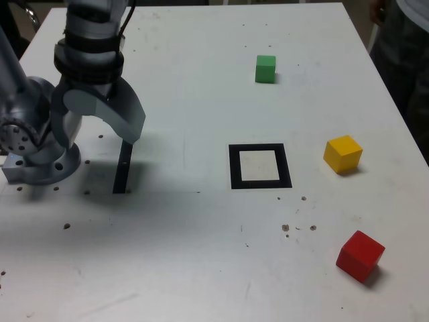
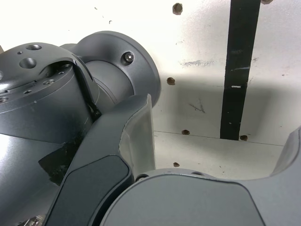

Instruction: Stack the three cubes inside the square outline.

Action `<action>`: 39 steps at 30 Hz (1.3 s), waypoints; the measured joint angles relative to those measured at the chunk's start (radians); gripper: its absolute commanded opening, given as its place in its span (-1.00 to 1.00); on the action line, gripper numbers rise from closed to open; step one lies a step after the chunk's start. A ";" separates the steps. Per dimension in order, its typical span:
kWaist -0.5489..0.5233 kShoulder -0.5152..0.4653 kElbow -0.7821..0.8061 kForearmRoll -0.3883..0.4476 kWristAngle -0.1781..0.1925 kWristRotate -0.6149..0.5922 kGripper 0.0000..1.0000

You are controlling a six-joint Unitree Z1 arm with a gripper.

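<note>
Hand (image 1: pixel 100 137) released, jaws spread wide, empty — three cubes (image 1: pixel 265 68) well apart, toward exterior view's right

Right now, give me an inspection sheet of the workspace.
Surface: white table, scuffed, with small holes and dark specks.
Job's things: green cube, yellow cube and red cube sit apart, all outside the square outline, whose centre is bare.
Clutter: a narrow black strip by the arm's base.
Hand: the hand is open, holds nothing, and hangs over the black strip.
Cables: a dark one by the robot's wrist.
Surroundings: part of a person at the exterior view's right edge.
</note>
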 measured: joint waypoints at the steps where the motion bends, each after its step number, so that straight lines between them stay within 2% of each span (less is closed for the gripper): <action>1: 0.000 0.000 0.000 0.000 0.003 0.000 1.00; 6: 0.000 0.000 0.000 0.001 0.007 -0.001 1.00; 12: -0.001 0.000 0.011 0.024 -0.040 -0.012 0.99; 18: -0.011 -0.032 -0.026 0.018 -0.054 -0.028 0.99; 22: -0.084 -0.030 -0.093 0.011 -0.063 -0.077 0.99; 26: -0.189 0.045 -0.222 0.023 -0.063 -0.120 0.99; 31: -0.287 0.170 -0.380 0.064 -0.031 -0.127 0.99; 38: -0.369 0.363 -0.601 0.130 0.030 -0.049 0.99; 39: -0.385 0.391 -0.638 0.151 0.052 -0.025 0.99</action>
